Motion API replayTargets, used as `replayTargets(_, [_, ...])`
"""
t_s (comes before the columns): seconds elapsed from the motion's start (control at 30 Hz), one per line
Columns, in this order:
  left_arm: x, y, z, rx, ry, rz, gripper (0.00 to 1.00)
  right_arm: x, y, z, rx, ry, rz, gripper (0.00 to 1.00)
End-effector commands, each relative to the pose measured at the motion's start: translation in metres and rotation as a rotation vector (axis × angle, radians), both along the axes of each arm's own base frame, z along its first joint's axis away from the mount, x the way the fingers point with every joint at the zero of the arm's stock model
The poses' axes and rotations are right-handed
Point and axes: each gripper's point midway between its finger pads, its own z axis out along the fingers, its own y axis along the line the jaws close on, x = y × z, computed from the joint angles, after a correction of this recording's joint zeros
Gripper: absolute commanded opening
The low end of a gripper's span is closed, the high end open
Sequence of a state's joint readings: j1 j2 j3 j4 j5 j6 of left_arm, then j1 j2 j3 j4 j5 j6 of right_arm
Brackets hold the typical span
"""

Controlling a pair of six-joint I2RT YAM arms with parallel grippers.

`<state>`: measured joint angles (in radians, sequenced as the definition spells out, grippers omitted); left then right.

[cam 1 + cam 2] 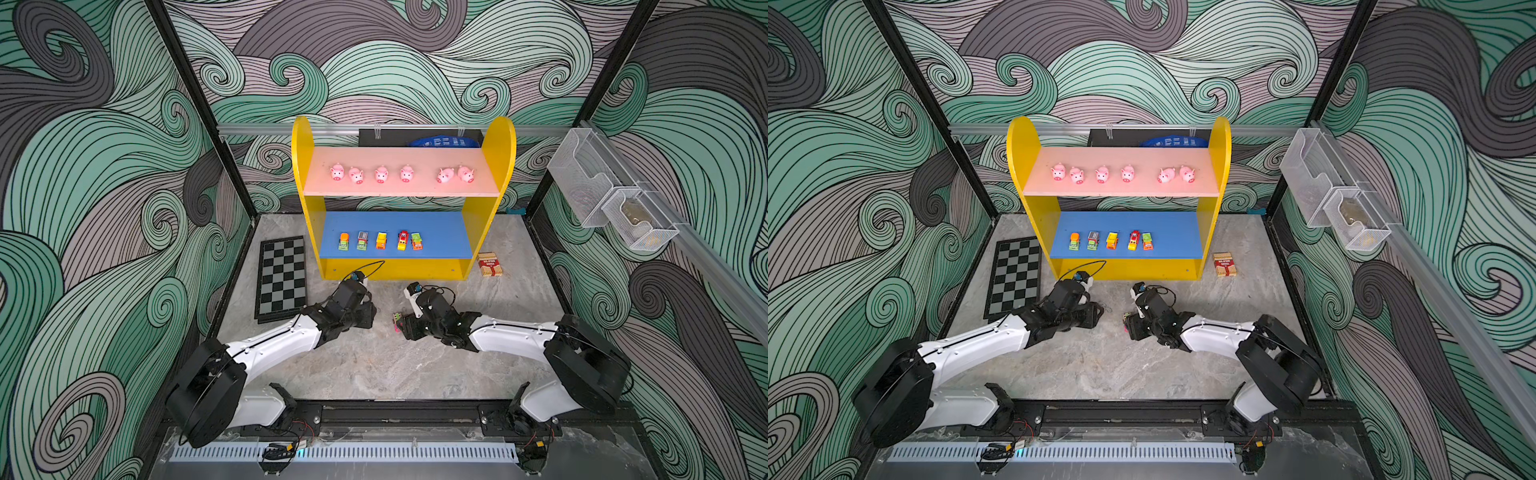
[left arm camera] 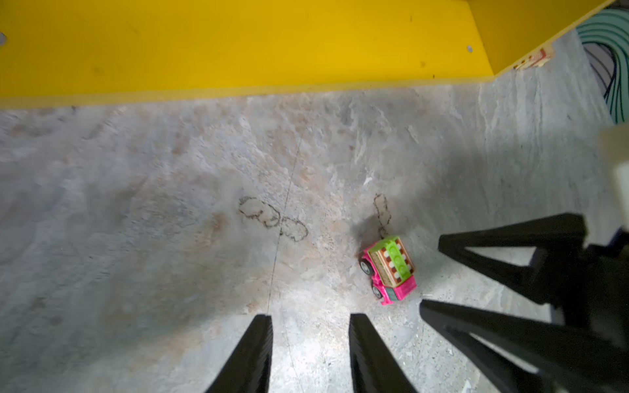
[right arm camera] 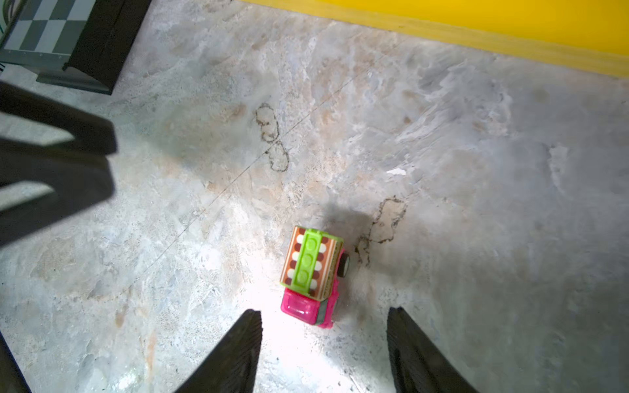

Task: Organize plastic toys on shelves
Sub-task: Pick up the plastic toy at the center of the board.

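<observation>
My left arm (image 1: 274, 345) and right arm (image 1: 511, 336) both reach forward and inward, forearms low, wrists bent down. My left gripper (image 2: 310, 318) points downward, jaws parted and gripping nothing. My right gripper (image 3: 324, 311) sits close beside it without touching, also angled down, jaws spread wider and likewise unloaded.

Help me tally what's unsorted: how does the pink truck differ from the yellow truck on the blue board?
Place: the pink truck sits on the marble tabletop; the yellow truck stands on the blue lower board. Company: the pink truck is alone; the yellow truck is midway in a row of five vehicles. Colour: the pink truck carries a green top; the yellow truck has orange. Both are tiny toy trucks.
</observation>
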<state>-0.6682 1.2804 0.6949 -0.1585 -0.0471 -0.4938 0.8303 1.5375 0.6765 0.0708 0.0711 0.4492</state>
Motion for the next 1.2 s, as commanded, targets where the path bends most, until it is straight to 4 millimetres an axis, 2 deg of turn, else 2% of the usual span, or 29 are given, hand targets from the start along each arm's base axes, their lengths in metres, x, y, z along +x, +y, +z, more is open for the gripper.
replayTargets(0.0, [0.001, 0.012, 0.021, 0.033, -0.019, 0.004, 0.41, 0.005, 0.007, -0.001, -0.004, 0.002, -0.036, 0.63])
replayTargets(0.27, [0.000, 0.038, 0.058, 0.103, -0.109, 0.002, 0.42, 0.008, 0.012, -0.016, -0.047, 0.013, -0.061, 0.58])
replayTargets(0.4, [-0.001, 0.053, 0.060, 0.132, -0.160, 0.027, 0.42, 0.009, 0.017, -0.022, -0.062, 0.014, -0.070, 0.56])
replayTargets(0.6, [-0.003, 0.056, 0.063, 0.090, -0.186, 0.048, 0.42, 0.013, 0.008, -0.029, -0.088, 0.009, -0.142, 0.47])
replayTargets(0.77, [-0.003, 0.058, 0.061, 0.098, -0.180, 0.055, 0.42, 0.016, 0.003, -0.033, -0.105, 0.004, -0.169, 0.34])
replayTargets(0.9, [-0.002, 0.062, 0.064, 0.105, -0.191, 0.073, 0.42, 0.018, -0.002, -0.023, -0.095, -0.025, -0.194, 0.29])
replayTargets(1.17, [0.000, 0.075, 0.070, 0.114, -0.213, 0.133, 0.43, 0.024, -0.006, 0.019, -0.008, -0.091, -0.172, 0.23])
